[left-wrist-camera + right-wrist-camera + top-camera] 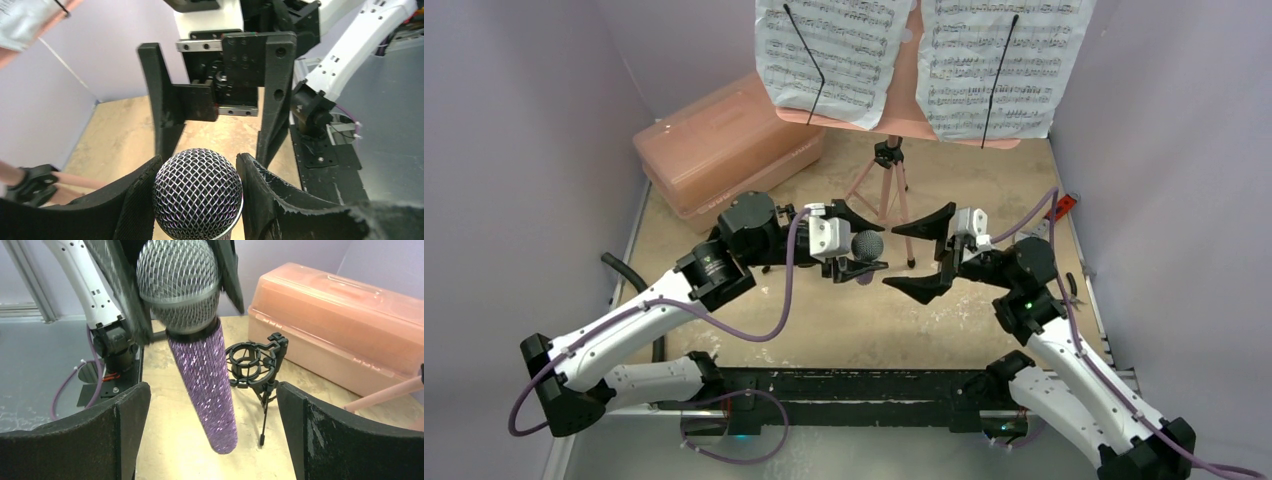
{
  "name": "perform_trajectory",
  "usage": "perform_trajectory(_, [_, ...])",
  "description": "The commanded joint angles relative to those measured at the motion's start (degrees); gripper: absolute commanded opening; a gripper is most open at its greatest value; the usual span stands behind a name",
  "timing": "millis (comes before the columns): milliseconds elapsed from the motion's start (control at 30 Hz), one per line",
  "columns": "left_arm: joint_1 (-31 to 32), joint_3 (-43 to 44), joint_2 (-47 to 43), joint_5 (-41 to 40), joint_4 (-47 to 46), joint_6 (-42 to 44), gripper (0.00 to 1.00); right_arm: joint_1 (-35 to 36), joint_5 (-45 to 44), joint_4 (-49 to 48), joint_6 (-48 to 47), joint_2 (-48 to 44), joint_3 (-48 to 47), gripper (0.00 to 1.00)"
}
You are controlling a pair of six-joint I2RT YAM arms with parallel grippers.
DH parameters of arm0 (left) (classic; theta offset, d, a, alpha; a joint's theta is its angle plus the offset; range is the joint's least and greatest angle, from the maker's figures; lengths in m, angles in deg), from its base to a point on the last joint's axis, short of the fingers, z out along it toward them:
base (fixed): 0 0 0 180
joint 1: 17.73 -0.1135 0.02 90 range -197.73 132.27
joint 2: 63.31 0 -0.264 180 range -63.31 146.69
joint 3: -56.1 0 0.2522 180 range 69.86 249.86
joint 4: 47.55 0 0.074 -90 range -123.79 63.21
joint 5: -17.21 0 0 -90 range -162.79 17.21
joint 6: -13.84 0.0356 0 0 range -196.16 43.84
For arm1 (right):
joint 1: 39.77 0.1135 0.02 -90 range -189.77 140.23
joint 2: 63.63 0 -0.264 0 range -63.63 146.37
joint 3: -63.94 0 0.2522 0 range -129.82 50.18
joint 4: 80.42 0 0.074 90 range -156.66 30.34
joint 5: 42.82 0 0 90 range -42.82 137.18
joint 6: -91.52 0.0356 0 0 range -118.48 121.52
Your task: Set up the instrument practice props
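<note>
Left gripper (862, 243) is clamped on the mic (202, 375) by its mesh head, centre of the top view. The purple body hangs down free. Right gripper (892, 256) is wide open and empty, facing the mic; its jaws frame the body in the wrist view, not touching. Mount (255, 362) stands on the table just behind, mid-frame there. Looks like a handover. Right should close square on the mid-body, clear of the head, before left releases. Glitter barrel may slip.

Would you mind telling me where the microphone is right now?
In the top view the microphone is held over mid-table, gripped by its mesh head in the left gripper, facing the open right gripper, just in front of the music stand.
</note>
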Motion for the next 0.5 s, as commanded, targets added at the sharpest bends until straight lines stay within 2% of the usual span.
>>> perform_trajectory(0, [0.3, 8.0, -2.8, -6.1, 7.0, 5.8, 0.0, -0.1, -4.9, 3.1, 0.2, -2.9, -1.7, 0.98])
perform_trajectory(333, [0.3, 18.2, -3.8, -17.5, 21.9, 11.8, 0.0, -0.1, -7.6, 9.8, 0.4, -7.5, -1.1, 0.98])
perform_trajectory(467, [0.2, 19.9, -4.6, -20.4, 24.8, 13.5, 0.0, -0.1, -8.0, 11.8, 0.4, -8.9, -1.0, 0.98])
